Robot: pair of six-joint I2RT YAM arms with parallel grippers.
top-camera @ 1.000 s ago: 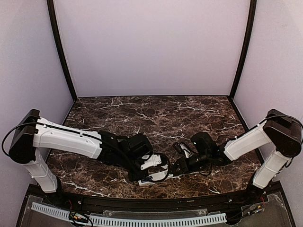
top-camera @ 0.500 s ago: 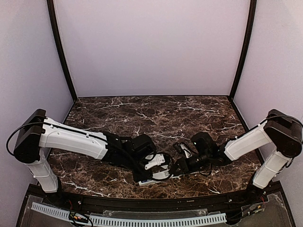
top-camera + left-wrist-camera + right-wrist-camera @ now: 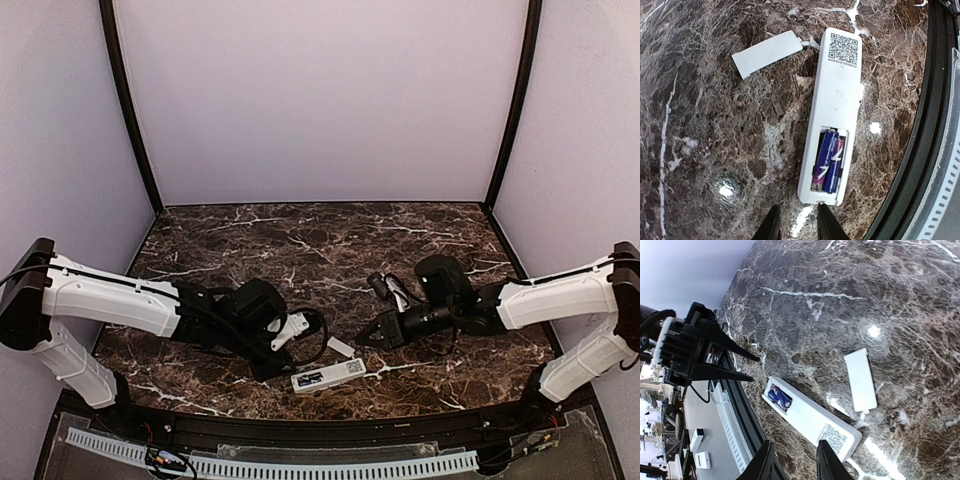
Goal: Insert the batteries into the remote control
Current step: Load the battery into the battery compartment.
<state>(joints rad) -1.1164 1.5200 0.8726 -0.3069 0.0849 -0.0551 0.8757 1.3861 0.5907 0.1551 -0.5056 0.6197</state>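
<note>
The remote control (image 3: pixel 330 375) lies back up near the table's front edge, and also shows in the left wrist view (image 3: pixel 837 95) and the right wrist view (image 3: pixel 812 417). Two blue-purple batteries (image 3: pixel 830 160) lie side by side in its open recess, also seen from the right wrist (image 3: pixel 779 396). My left gripper (image 3: pixel 272 366) is open and empty, its tips (image 3: pixel 797 220) just short of the remote's battery end. My right gripper (image 3: pixel 368 340) is open and empty, above and right of the remote (image 3: pixel 792 460). The left gripper's fingers (image 3: pixel 735 362) show in the right wrist view.
The small white cover plate (image 3: pixel 340 346) lies loose on the marble beside the remote (image 3: pixel 767 52) (image 3: pixel 860 380). The black front rail (image 3: pixel 935 125) runs close along the remote. A white perforated strip (image 3: pixel 300 465) lies beyond it.
Both grippers have drawn back from the remote, the left one to the left, the right one upward. The remote now lies uncovered on the table.
</note>
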